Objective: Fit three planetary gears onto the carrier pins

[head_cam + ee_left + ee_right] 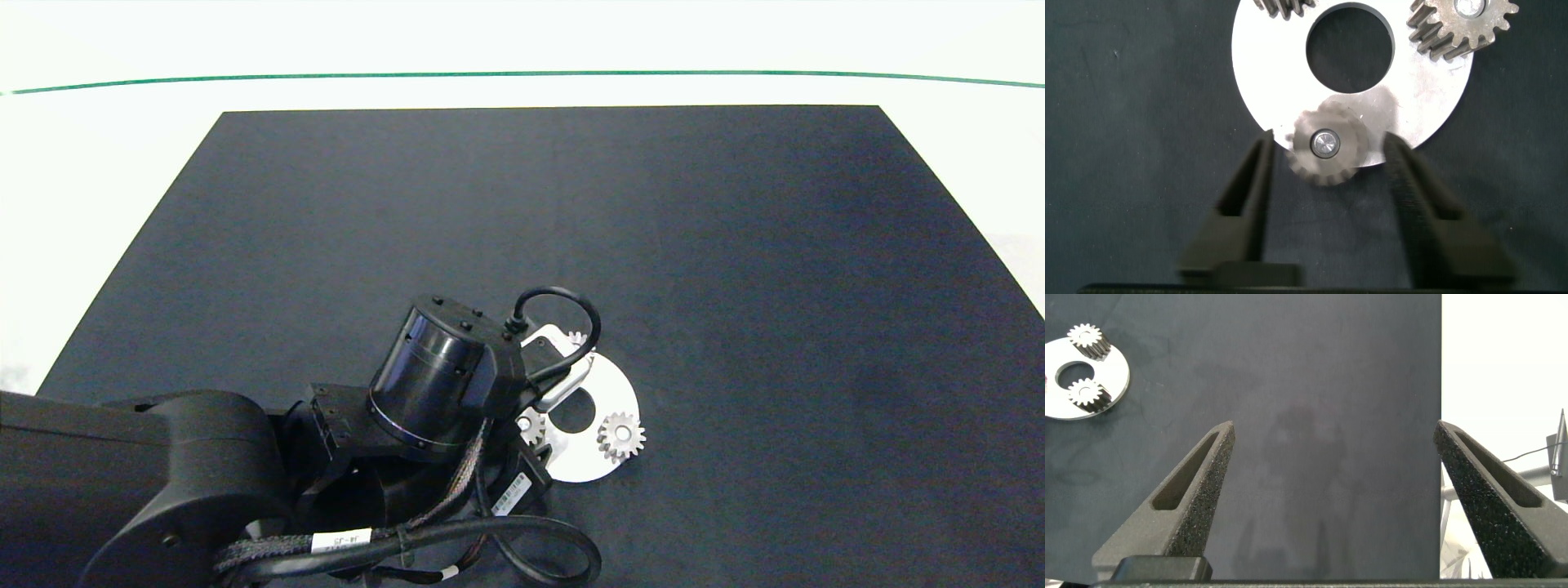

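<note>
Dark matte bench [735,245] carries a flat round white disc [1429,98]. Three small silver-grey metal spur gears sit on its pins: one [1325,147] between my open left end effector [1327,175] fingers, untouched. My right end effector [1335,437] hangs open, well apart.

A dark mat [735,286] covers most of the white table [98,163], and a thin green line [522,74] runs across the table's far part. The only thing lying directly on the mat is the flat round white disc [616,392], which sits right under the left gripper [1327,175], its rim reaching in between the spread fingers [1249,192]. The right gripper [1335,482] hangs over bare mat, well apart from the disc.
</note>
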{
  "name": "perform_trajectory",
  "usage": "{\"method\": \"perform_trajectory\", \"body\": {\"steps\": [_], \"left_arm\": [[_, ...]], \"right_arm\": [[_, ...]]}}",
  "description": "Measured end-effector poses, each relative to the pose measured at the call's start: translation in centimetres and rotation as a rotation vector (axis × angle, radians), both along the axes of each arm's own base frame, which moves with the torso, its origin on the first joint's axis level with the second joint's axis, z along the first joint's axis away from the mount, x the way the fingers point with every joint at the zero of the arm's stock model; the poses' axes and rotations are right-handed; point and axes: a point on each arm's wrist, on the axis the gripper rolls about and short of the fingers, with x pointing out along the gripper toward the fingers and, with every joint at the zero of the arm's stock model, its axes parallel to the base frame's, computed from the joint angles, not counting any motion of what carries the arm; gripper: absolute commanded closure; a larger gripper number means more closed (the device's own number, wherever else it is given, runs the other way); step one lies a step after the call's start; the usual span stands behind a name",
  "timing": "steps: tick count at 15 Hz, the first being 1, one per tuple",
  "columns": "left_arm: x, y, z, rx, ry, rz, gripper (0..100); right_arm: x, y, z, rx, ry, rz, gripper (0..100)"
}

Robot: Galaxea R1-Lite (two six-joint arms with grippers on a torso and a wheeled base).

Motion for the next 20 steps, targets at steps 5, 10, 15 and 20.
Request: {"method": "perform_trajectory", "body": {"steps": [5, 10, 15, 20], "left_arm": [[-0.1, 0.3, 0.9, -0.019, -0.018, 0.002, 0], [-1.7, 5.8, 5.3, -0.049, -0.047, 0.086, 0], [-7.3, 17.2, 10.6, -0.158, -0.170, 0.370, 0], [-20.1, 24.5, 9.3, -0.260, -0.359, 0.645, 0]], "right_arm": [[0.0, 0.0, 0.0, -0.001, 0.000, 0.000, 0], [0.2, 0.1, 1.1, 0.003, -0.011, -0.005, 0], [0.7, 0.7, 1.2, -0.029, 0.013, -0.127, 0], [-0.6, 0.8, -1.6, -0.039, 0.034, -0.273, 0]]}}
